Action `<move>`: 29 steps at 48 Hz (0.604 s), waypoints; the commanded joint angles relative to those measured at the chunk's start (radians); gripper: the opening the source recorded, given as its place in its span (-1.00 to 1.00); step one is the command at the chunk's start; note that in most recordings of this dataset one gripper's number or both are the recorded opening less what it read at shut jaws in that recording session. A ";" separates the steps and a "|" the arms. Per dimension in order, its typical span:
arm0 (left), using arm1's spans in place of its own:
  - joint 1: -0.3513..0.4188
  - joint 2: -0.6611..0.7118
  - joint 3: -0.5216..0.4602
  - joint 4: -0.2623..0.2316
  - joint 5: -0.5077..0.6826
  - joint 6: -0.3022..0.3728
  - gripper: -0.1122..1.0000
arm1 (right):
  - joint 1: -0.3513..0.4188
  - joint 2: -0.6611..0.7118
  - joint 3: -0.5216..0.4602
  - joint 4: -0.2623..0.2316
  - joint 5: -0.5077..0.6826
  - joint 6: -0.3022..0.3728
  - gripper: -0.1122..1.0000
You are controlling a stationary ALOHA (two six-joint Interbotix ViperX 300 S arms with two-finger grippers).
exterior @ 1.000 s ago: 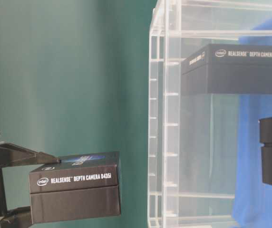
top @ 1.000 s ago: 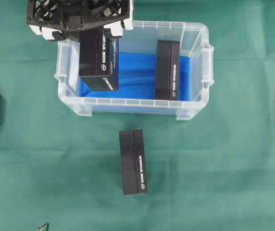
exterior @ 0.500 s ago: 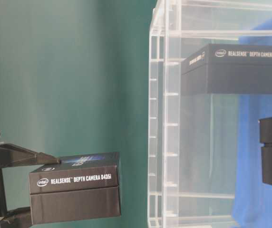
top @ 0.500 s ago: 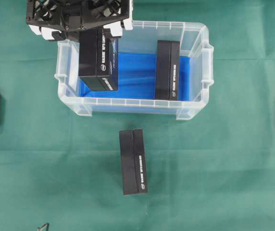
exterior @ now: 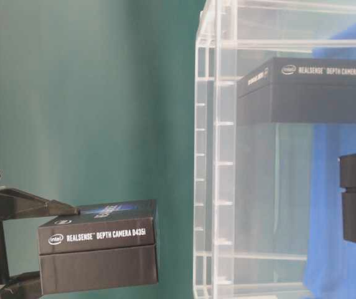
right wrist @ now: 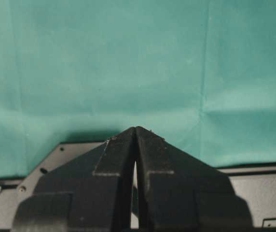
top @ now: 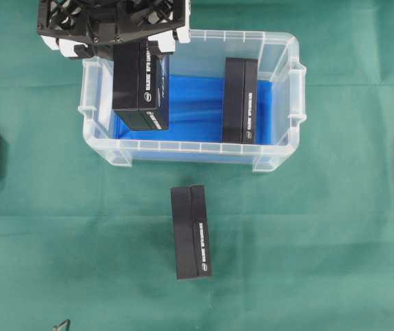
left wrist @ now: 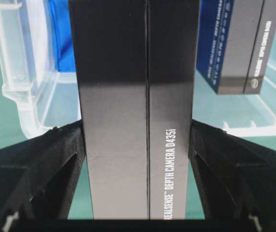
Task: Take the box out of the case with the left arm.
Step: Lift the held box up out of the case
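box (top: 140,84) | clamped in left tool (left wrist: 138,145), above case (top: 280,148) left end | advice: clear the rim fully, then carry toward bench (top: 59,227) | right tool (right wrist: 135,133) closed, empty

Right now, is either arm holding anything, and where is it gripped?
The left tool clamps a black RealSense box across its two broad faces near the middle of its length, above the case. The right tool is shut and empty.
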 commanded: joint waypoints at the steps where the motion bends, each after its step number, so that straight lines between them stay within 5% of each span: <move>1: 0.002 -0.031 -0.020 0.003 -0.002 0.002 0.33 | -0.002 0.000 -0.011 -0.002 -0.008 -0.002 -0.78; 29: 0.002 -0.031 -0.020 0.003 -0.003 0.000 0.33 | 0.000 -0.002 -0.011 -0.002 -0.002 -0.002 -0.78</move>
